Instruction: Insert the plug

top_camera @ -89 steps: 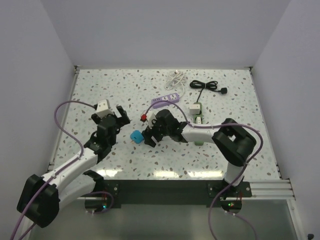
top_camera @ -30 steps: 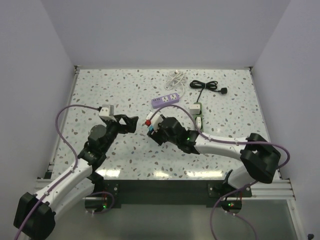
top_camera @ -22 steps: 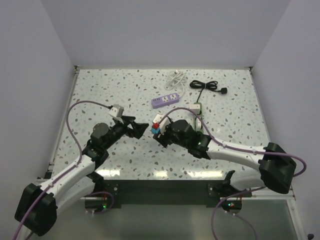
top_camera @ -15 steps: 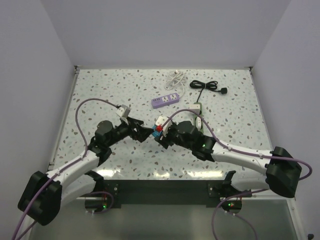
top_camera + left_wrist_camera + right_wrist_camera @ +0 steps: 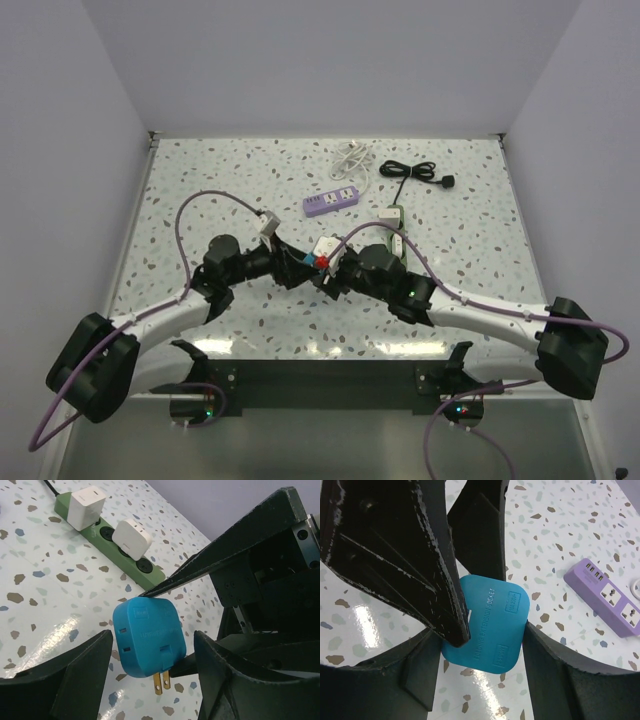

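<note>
The blue plug [image 5: 147, 645] hangs in the air above the table, its two brass prongs [image 5: 161, 682] pointing down. My right gripper [image 5: 482, 632] is shut on it, one finger on each side of its flat body [image 5: 492, 622]. My left gripper [image 5: 152, 635] is open and straddles the same plug, with a gap on both sides. In the right wrist view one left finger [image 5: 420, 565] overlaps the plug's left edge. In the top view both grippers meet at the table's middle [image 5: 310, 265], and the plug is mostly hidden there.
A green power strip [image 5: 125, 562] with two white adapters [image 5: 132, 539] lies behind the plug and shows in the top view [image 5: 397, 240]. A purple power strip [image 5: 332, 201] lies farther back, also in the right wrist view [image 5: 610, 600]. A black cable [image 5: 415, 172] and a white cable [image 5: 350, 155] lie at the back.
My right gripper has lifted the blue plug off the table and carried it toward the middle. My left arm has swung right, and its open gripper now surrounds the plug.
</note>
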Motion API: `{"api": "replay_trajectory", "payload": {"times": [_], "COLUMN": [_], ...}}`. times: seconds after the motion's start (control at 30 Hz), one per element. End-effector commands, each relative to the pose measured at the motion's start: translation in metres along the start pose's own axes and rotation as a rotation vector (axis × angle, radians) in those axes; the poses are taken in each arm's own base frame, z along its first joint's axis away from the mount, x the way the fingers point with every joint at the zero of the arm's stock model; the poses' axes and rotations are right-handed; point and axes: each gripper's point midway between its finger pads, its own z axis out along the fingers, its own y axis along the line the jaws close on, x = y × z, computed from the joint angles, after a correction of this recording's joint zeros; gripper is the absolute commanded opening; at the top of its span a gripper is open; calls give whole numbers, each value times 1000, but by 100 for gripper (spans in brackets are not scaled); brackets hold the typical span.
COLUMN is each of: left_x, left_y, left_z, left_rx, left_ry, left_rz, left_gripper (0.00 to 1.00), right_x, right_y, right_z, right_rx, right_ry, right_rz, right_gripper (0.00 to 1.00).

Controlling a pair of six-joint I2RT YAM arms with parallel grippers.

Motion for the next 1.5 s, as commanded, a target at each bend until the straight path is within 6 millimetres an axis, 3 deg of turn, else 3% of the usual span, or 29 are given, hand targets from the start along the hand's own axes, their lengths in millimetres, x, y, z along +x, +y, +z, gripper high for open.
{"api": "replay_trajectory", "payload": {"times": [0.0,0.07,0.27,0.33,0.37,0.47,0.5,0.57,0.63,0.83,1.07,1.23,1.47], "left_x": [-16,-14,-4,-1,-2,-3,-7,-13,-27,-66,-93,-104,-111], "left_y": [-23,-25,-38,-39,-38,-38,-38,-35,-22,-2,8,9,-3], "left_z": [9,12,13,14,14,15,16,16,17,7,-9,-14,-12], "left_rx": [107,124,219,231,229,229,227,205,107,-75,-188,-221,-212], "left_ry": [-21,-8,22,29,25,15,3,-17,-60,-194,-320,-377,-436], "left_rz": [49,51,81,83,85,90,97,123,145,298,457,564,650], "left_gripper": [70,65,10,0,0,0,0,0,0,0,0,0,0], "right_x": [-21,-21,-19,-19,-21,-22,-22,-24,-24,-50,-103,-109,-119], "right_y": [-3,-4,-10,-13,-14,-17,-18,-23,-33,-65,-85,-102,-78], "right_z": [-2,-2,0,1,1,0,-1,-4,-10,-38,-49,-41,-13], "right_rx": [0,5,42,56,65,76,87,112,169,295,224,157,-59], "right_ry": [-83,-82,-67,-61,-64,-67,-66,-68,-63,-141,-272,-300,-280], "right_rz": [-25,-27,-28,-19,-14,-9,-6,16,25,170,510,718,859], "right_gripper": [31,32,36,39,46,51,64,75,79,94,98,98,98]}}
